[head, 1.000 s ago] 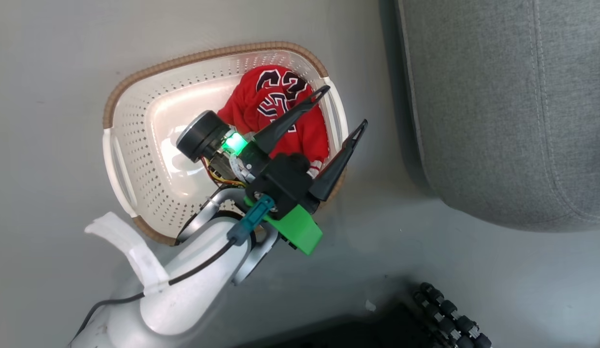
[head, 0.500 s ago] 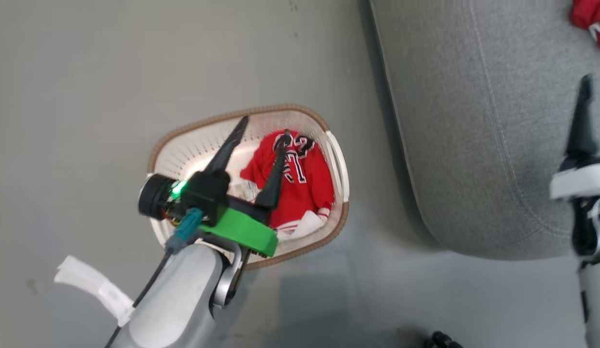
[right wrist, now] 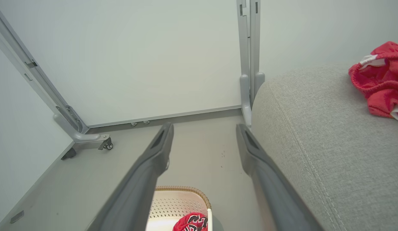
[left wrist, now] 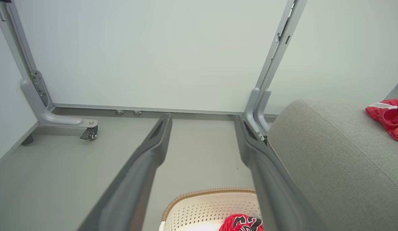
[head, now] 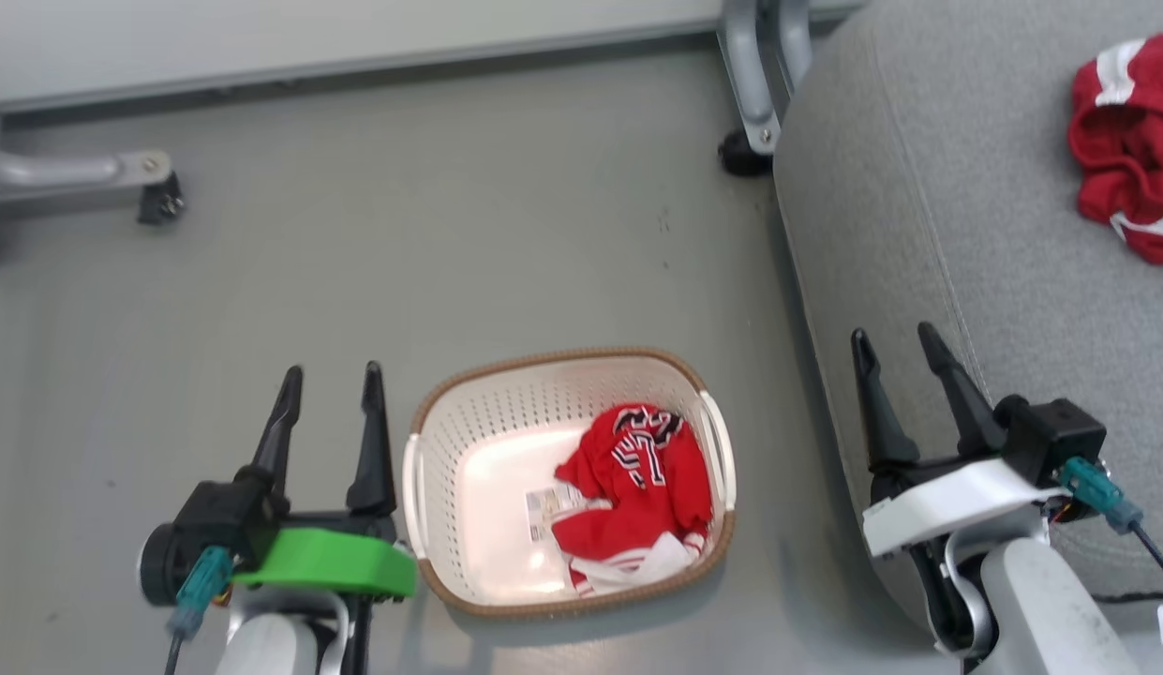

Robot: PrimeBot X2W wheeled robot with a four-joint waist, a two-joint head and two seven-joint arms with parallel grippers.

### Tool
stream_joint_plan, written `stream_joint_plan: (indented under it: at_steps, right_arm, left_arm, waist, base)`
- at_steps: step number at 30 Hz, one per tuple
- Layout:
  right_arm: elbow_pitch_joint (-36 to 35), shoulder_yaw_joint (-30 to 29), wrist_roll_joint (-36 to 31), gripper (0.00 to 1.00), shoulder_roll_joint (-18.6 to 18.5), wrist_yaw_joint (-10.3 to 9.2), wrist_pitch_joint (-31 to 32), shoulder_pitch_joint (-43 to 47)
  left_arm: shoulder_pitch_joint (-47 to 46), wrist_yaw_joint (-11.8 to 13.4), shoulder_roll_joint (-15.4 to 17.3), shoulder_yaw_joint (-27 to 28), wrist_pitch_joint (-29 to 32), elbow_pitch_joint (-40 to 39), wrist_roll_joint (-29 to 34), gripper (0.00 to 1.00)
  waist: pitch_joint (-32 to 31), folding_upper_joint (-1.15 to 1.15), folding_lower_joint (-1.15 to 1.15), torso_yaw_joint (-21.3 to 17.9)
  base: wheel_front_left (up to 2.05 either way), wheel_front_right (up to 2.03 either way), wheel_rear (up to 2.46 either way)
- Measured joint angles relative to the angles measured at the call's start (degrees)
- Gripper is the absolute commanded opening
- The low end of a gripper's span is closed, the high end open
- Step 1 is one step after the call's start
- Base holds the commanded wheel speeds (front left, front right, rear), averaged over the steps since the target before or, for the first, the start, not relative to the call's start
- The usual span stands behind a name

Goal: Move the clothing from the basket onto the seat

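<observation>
On the seat: one red garment [head: 1125, 159] with white trim is seen crumpled on the grey seat [head: 918, 234], toward its far right, well apart from the basket.
Inside the basket: the jersey [head: 637, 478] with dark numerals lies bunched against the right wall of the basket [head: 562, 358], which stands on the floor [head: 450, 234] just beside the seat; a small printed tag [head: 548, 511] is seen at the jersey's left edge.
Tool at left: the left gripper [head: 333, 370] is held above the floor just left of the basket, fingers spread, nothing held.
Tool at right: the right gripper [head: 892, 333] is held by the seat's near edge, fingers parted, nothing held.
Done: about half is judged complete, one garment of two being delivered.
Left: the jersey is yet to be grasped, lifted out and laid on the seat.
</observation>
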Motion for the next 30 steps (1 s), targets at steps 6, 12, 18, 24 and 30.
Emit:
stream_joint_plan:
  at_steps: [6, 12, 18, 24, 30]
  right_arm:
    - [-3.3, 0.0, -0.6, 1.00, 1.1, -0.01, 0.0, 4.9]
    - [-7.4, -0.3, -3.8, 1.00, 1.2, 0.00, 0.0, 9.9]
    - [-8.5, -1.3, -6.7, 1.00, 1.9, 0.00, 0.0, 12.8]
    - [-8.1, -1.4, -7.6, 1.00, 2.6, 0.00, 0.0, 13.6]
    - [-7.9, -1.4, -7.9, 1.00, 2.8, 0.00, 0.0, 13.6]
  left_arm:
    - [5.8, -1.3, -0.9, 4.4, 0.0, -3.4, 3.1, 1.00]
    - [9.2, -2.5, -0.9, 5.1, 0.0, -6.9, 3.1, 1.00]
    - [12.2, -2.9, -1.0, 3.7, 0.0, -8.1, 4.9, 1.00]
    - [12.6, -3.4, -1.0, 2.9, 0.0, -7.5, 6.1, 1.00]
    - [12.6, -3.4, -1.0, 2.9, 0.0, -6.7, 6.5, 1.00]
  waist:
    - [-6.6, 0.00, 0.00, 2.2]
    - [-11.6, 0.00, 0.00, 3.9]
    - [-14.2, 0.00, 0.00, 4.3]
    - [-14.2, 0.00, 0.00, 4.0]
    - [-14.4, 0.00, 0.00, 3.8]
  base:
    - [0.00, 0.00, 0.00]
    - [0.00, 0.00, 0.00]
    - [0.00, 0.00, 0.00]
    - [0.00, 0.00, 0.00]
    - [0.00, 0.00, 0.00]
